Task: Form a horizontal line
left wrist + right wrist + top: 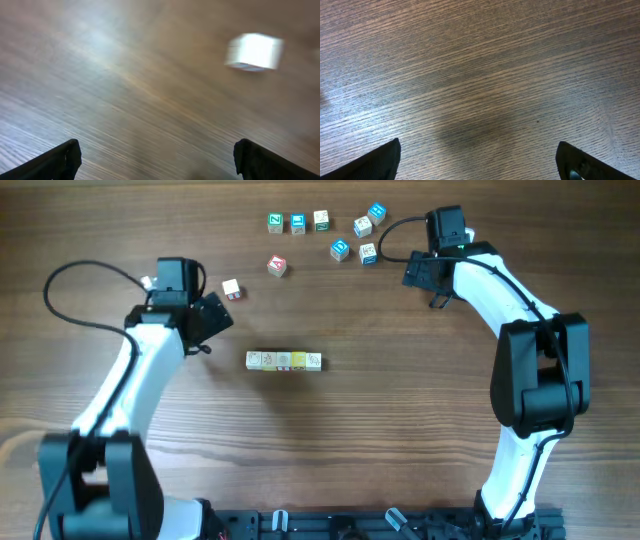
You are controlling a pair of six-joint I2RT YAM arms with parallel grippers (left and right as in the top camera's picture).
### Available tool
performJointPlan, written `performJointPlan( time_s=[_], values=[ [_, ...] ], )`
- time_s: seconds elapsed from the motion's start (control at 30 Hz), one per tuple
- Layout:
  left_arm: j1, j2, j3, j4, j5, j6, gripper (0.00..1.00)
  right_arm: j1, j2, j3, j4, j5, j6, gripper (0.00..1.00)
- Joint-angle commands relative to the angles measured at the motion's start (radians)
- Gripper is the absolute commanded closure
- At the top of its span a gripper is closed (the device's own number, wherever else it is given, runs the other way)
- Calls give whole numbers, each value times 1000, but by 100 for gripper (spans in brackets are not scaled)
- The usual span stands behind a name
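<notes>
A short straight row of small wooden cubes (pixel 284 360), cream faced with one yellow, lies left to right on the table's middle. My left gripper (pixel 218 313) is open and empty, up and left of the row, close to a loose cream cube (pixel 231 288). That cube shows blurred at the upper right of the left wrist view (pixel 254 51), beyond the open fingers (pixel 156 159). My right gripper (pixel 418 272) is open and empty at the back right, just right of a cluster of cubes. The right wrist view shows only bare wood between its fingers (pixel 477 160).
A cube with red marks (pixel 277 266) lies behind the row. Three cubes with green and blue faces (pixel 298 222) sit in a line at the back. Several more blue-faced cubes (pixel 358 238) are scattered at the back right, next to my right gripper.
</notes>
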Motion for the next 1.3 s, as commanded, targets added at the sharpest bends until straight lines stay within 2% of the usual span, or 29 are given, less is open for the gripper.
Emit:
performJointPlan(
  time_s=[0.0, 0.13, 0.43, 0.57, 0.67, 0.83, 1.1, 1.17, 1.27],
  values=[
    [-91, -113, -6, 0, -5, 1, 0, 3, -29, -5, 4, 20, -5, 0],
    [-160, -151, -6, 0, -5, 1, 0, 3, -29, -5, 4, 20, -5, 1],
    [-164, -150, -6, -2, -5, 1, 0, 3, -29, -5, 4, 20, -5, 0],
    [-164, -162, -7, -97, -5, 1, 0, 3, -29, -4, 4, 20, -5, 0],
    [-165, -212, -11, -105, -5, 1, 0, 3, -29, -4, 4, 20, -5, 0],
    [-165, -318, -132, 96, -5, 1, 0, 3, -29, -5, 4, 20, -5, 0],
    [-160, -653, -513, 301, -5, 1, 0, 3, -29, -5, 4, 20, -5, 0],
    [-148, -720, -564, 346, -5, 1, 0, 3, -29, -5, 4, 20, -5, 0],
    [-135, -782, -606, 510, -5, 1, 0, 3, -29, -4, 4, 20, -5, 0]
  ],
)
